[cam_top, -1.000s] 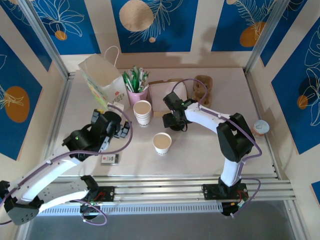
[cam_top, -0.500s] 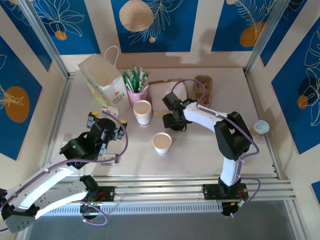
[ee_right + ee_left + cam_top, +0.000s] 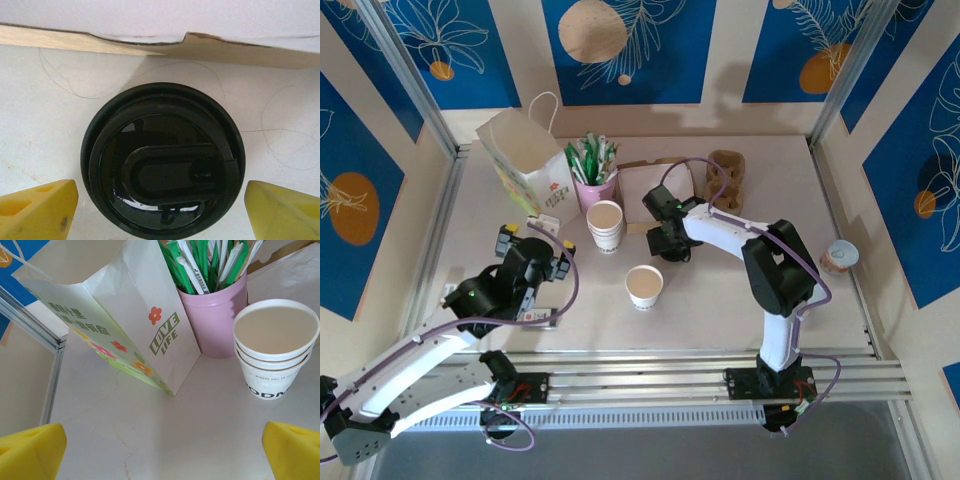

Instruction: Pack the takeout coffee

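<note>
On the left, the left gripper hangs over the table, its jaws spread fully wide with nothing between them; we would leave it there. The takeout coffee is not yet whole. Its single paper cup stands lidless near the table's middle. Its black lid seems to lie flat on the table behind and to the right of the cup, near but apart.

The right gripper sits directly above that lid, jaws open and astride it with a gap on each side, gripping nothing. We judge the step to be picking up the lid to cap the cup. To do it well, we would centre the lid so both pads meet the rim together. We would also squeeze lightly, since thin plastic may flex or pop out.

For room, the paper bag stands open at the back left. The pink cup of sticks is close beside it, and we cannot tell whether they touch. The stack of paper cups is just in front of the pink cup, so the carry from lid to cup should pass to the right of it. Just beyond the lid runs the raised edge of a cardboard sheet, so we would lift straight up before moving across. Farther right, the brown cup carrier lies clear of that route.
</note>
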You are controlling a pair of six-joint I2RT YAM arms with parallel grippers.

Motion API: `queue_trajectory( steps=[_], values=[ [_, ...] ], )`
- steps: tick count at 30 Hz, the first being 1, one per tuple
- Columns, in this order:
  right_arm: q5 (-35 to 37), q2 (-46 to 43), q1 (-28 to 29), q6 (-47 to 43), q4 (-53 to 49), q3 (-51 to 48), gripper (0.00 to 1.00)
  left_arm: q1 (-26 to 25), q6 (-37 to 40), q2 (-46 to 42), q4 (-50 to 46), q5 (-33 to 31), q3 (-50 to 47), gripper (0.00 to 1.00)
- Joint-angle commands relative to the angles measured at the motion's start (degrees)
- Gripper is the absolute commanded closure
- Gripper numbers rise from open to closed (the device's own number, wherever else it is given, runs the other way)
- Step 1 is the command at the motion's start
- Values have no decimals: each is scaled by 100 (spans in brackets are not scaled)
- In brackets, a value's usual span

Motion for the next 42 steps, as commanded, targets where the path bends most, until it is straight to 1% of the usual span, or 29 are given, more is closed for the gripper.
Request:
queue_trajectory(
  steps=[1, 9, 17, 24, 30, 42],
  values=[
    [53, 54, 38, -44, -54, 116, 14, 72, 46, -20, 108, -36, -13, 0],
    [23, 114, 37, -51, -47, 83, 21, 77, 56, 23, 111, -44, -13, 0],
    [5, 124, 38, -59, -47, 50, 24, 82, 65, 57, 117, -27, -13, 0],
    [-28, 29, 38, -60, -99, 23, 28, 79, 60, 59, 117, -20, -13, 0],
    [-198, -336, 55, -13, -104, -81, 33, 86, 73, 62, 125, 0, -22, 0],
    [-489, -1046, 46, 19, -161, -366, 35, 96, 65, 85, 135, 61, -22, 0]
  ],
)
